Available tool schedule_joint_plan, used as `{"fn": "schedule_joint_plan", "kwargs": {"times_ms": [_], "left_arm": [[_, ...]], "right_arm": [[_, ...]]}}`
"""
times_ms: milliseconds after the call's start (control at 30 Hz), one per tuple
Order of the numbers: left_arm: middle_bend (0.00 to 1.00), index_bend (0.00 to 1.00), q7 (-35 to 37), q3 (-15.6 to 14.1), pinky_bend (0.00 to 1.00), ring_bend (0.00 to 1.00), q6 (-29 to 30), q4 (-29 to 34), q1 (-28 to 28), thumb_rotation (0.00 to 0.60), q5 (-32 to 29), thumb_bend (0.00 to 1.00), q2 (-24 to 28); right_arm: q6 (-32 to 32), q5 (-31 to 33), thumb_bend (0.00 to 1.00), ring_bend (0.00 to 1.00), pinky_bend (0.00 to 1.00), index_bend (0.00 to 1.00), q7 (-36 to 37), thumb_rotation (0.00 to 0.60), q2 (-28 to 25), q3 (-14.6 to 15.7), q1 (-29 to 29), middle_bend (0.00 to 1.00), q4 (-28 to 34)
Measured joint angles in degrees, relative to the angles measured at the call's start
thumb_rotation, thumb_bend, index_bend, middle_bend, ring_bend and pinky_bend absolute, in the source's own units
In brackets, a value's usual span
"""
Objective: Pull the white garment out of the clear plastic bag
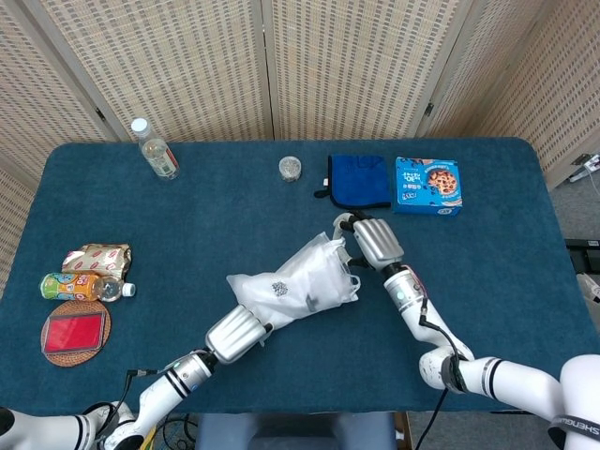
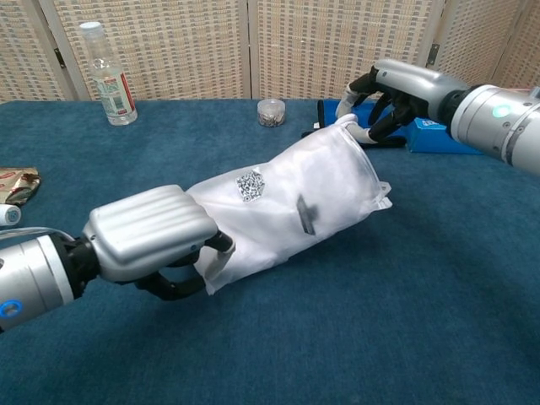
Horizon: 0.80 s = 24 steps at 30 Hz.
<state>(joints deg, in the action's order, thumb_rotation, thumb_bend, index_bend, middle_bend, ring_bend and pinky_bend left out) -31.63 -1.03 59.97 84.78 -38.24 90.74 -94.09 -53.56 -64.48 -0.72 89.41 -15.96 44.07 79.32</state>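
Your left robot hand (image 2: 148, 236) lies knuckles-up, fingers curled around the near corner of the clear plastic bag (image 2: 295, 202). Your right robot hand (image 2: 396, 89) pinches the bag's far end. The white garment (image 1: 298, 274) sits inside, mid-desk (image 1: 506, 272). A QR-code label (image 2: 250, 184) shows; its text is unreadable.

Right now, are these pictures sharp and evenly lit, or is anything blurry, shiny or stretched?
Head view: even light, sharp, only soft shadows under the plastic bag. Chest view: the bag shows faint sheen but no harsh glare; the left hand looms large because it sits close to the lens; the bottle at the back stays fairly crisp.
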Motion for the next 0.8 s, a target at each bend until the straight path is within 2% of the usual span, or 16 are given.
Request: {"fn": "schedule_joint_plan", "kwargs": {"times_ms": [800], "left_arm": [[1.00, 0.72, -1.3, -0.2, 1.00, 1.00, 3.7, 4.1, 4.8, 0.600, -3.8, 0.44, 6.6]], "right_arm": [[-3.9, 1.0, 0.67, 0.18, 0.34, 0.88, 0.4, 0.600, -5.4, -0.5, -4.2, 0.30, 3.1]]}}
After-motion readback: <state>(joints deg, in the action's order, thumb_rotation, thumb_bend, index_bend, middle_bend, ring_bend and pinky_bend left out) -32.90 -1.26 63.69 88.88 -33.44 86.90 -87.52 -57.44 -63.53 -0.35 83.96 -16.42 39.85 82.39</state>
